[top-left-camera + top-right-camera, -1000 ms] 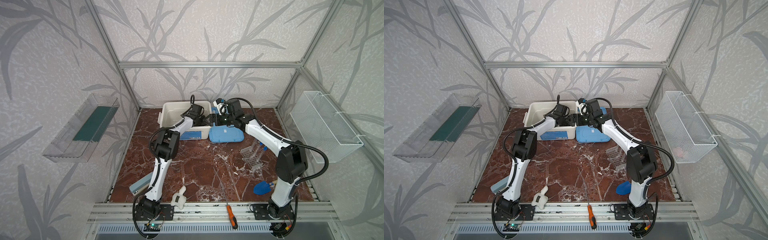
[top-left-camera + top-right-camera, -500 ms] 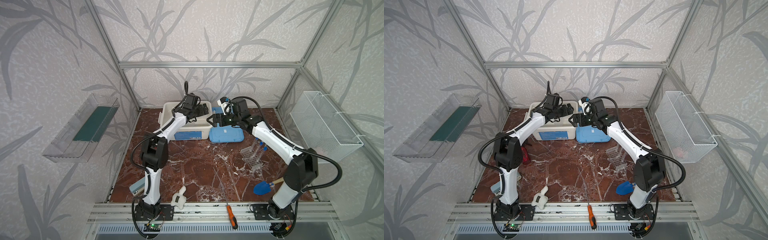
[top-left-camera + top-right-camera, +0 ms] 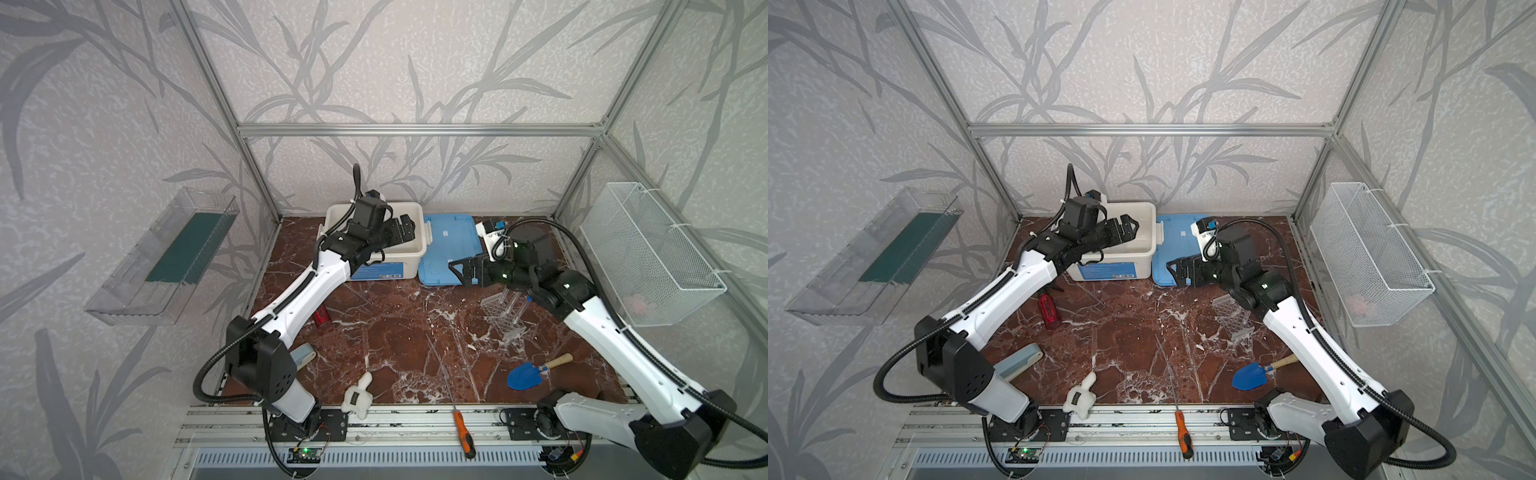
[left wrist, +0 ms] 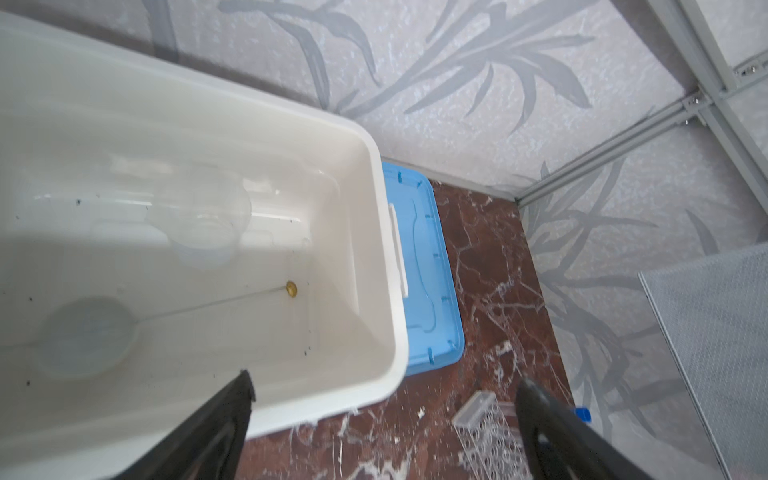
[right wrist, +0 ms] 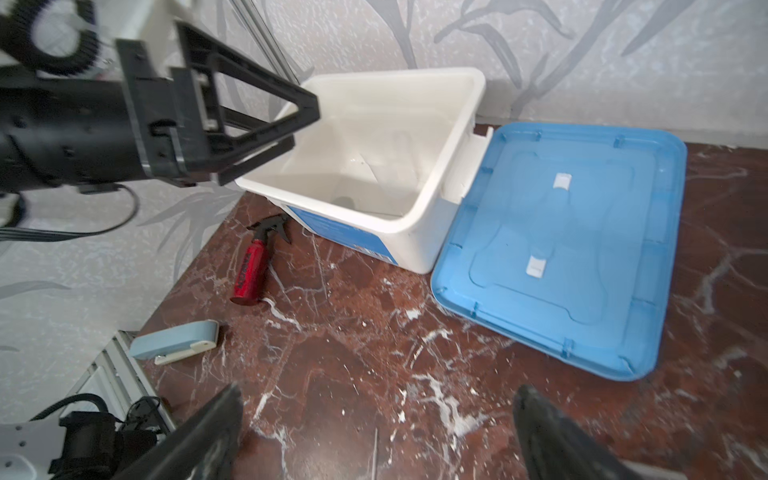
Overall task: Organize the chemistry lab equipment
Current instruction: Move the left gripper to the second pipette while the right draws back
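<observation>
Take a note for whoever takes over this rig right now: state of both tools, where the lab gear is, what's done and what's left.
Left tool: open, empty, over the white bin.
Right tool: open, empty, over the blue lid, which lies flat beside the bin.
Done: the beaker, small round dish and a thin rod are in the bin.
Left: the tube rack with its blue-capped tubes is on the table by the right arm. It probably goes in next, and then perhaps the lid goes on.
</observation>
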You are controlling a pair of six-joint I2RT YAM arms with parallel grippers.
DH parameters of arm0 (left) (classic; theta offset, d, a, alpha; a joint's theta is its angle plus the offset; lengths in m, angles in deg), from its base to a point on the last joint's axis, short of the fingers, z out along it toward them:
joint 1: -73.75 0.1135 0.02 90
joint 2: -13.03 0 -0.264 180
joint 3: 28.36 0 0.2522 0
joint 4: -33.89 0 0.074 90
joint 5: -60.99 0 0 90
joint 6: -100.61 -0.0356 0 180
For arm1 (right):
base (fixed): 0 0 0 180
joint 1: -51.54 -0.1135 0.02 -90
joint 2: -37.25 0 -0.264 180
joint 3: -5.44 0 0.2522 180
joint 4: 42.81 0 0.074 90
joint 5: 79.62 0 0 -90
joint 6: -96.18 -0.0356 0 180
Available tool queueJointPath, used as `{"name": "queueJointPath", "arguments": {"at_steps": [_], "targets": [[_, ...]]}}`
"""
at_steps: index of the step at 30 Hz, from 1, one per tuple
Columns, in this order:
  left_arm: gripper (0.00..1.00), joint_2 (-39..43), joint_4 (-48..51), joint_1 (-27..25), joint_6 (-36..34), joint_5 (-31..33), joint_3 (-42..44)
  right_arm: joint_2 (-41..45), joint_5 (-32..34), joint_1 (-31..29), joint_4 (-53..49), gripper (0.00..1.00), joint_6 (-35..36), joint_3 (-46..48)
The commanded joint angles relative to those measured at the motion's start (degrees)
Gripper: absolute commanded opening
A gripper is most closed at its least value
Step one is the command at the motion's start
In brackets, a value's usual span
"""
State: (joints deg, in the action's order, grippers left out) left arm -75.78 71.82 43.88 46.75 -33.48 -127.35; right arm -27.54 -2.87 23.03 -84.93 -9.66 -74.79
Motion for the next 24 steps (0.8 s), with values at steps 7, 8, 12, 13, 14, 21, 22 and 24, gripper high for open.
{"name": "queueJointPath", "arguments": {"at_steps": [7,8,12,13,14,21,22,24], "targets": [[0.91,12.4,9.5,-9.9,14.0,2.5,14.4,11.7,-0.6,0.1,-6.6,0.99,1.3,12.5],[0.89,13.3,9.8,-11.3,16.2,3.5,16.1,12.4,-1.1,0.1,-6.8,0.99,1.8,14.0],[0.81,14.3,7.3,-16.1,27.2,2.9,23.0,12.8,-2.0,1.5,-8.0,0.99,2.5,18.3],[0.78,13.7,6.4,-17.0,30.7,1.5,24.5,12.8,-2.5,2.1,-8.0,0.99,2.5,19.3],[0.72,12.8,5.7,-18.2,34.1,0.9,25.5,12.8,-2.5,2.4,-7.9,0.99,2.6,20.0],[0.63,0.6,11.5,-26.0,42.2,1.9,19.5,13.8,-2.1,2.7,-8.4,0.99,2.3,21.1],[0.62,-0.6,10.9,-26.5,43.3,0.6,19.4,13.9,-2.2,2.7,-8.6,0.99,2.2,21.1],[0.58,-3.1,8.9,-27.4,46.4,-2.1,19.5,14.5,-2.3,2.7,-8.8,0.99,1.3,21.5]]}}
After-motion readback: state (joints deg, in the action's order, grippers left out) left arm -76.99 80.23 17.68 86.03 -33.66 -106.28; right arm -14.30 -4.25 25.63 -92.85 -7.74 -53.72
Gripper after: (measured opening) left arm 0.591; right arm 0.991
